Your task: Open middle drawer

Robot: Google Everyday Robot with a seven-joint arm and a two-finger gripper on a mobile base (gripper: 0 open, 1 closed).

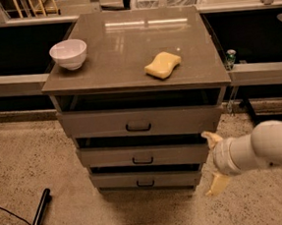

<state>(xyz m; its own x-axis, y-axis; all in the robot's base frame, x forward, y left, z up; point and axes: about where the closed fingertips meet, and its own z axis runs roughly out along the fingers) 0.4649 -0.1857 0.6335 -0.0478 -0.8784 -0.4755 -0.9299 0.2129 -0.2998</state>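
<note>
The middle drawer is the mid-sized grey front of three on the cabinet, with a small dark handle at its centre. It sits flush between the taller top drawer front and the shortest bottom drawer front. My gripper is at the right end of the middle drawer, just off its right edge. Its two yellowish fingers are spread wide apart, one above the other, and hold nothing. The white arm reaches in from the right.
On the cabinet top stand a white bowl at the left and a yellow sponge right of centre. A dark pole lies on the floor at lower left. Dark benches flank the cabinet.
</note>
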